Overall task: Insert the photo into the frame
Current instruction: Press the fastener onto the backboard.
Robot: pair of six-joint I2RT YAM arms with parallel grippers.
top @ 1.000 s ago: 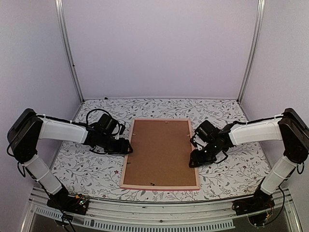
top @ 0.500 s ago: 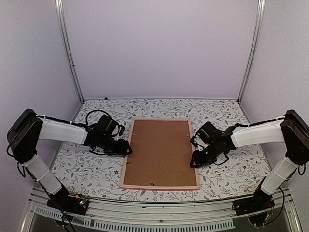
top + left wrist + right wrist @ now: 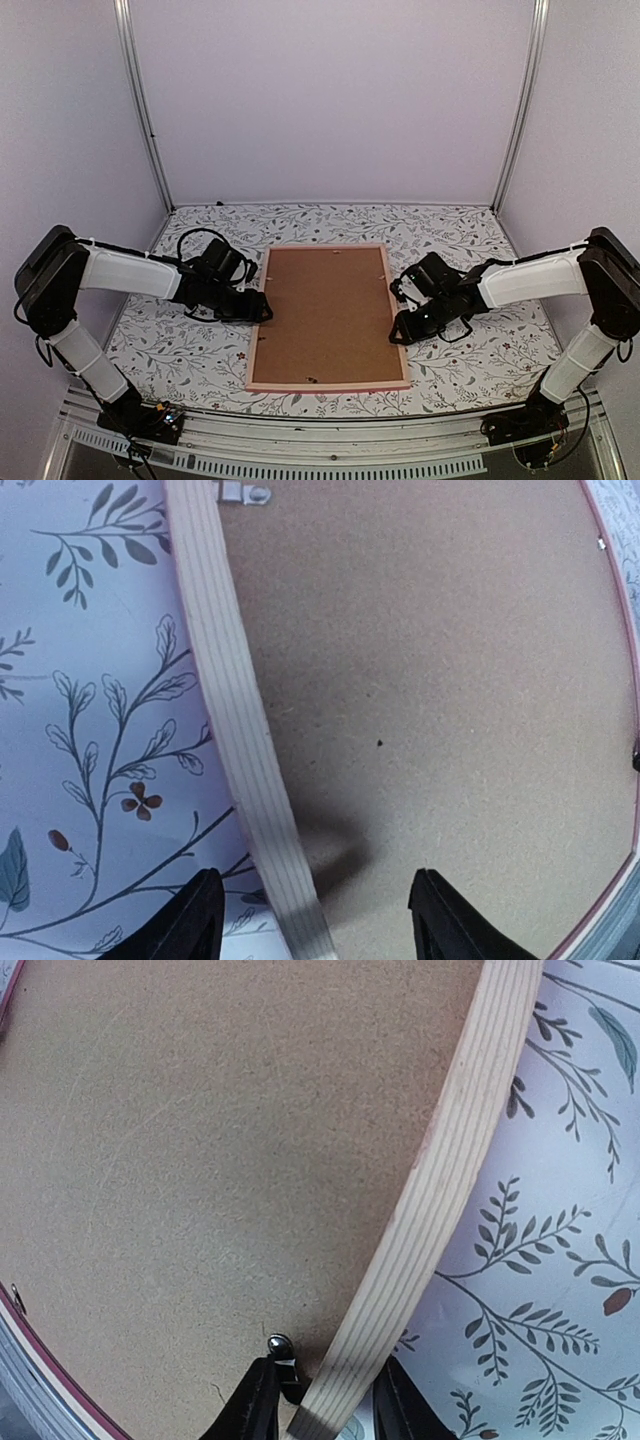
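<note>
The frame (image 3: 440,1210) rail sits inside right pincer (image 3: 325,1395).

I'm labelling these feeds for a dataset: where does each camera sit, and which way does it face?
Top external: high behind the bases, looking down and forward at the table and the frame; left arm and right arm show.
Left wrist: on the left arm, looking down at the frame's left rail; left jaws straddle it, open.
Right wrist: on the right arm, looking down at the right rail; right jaws flank it.
Shared: both wrist views show the brown backing board.
</note>
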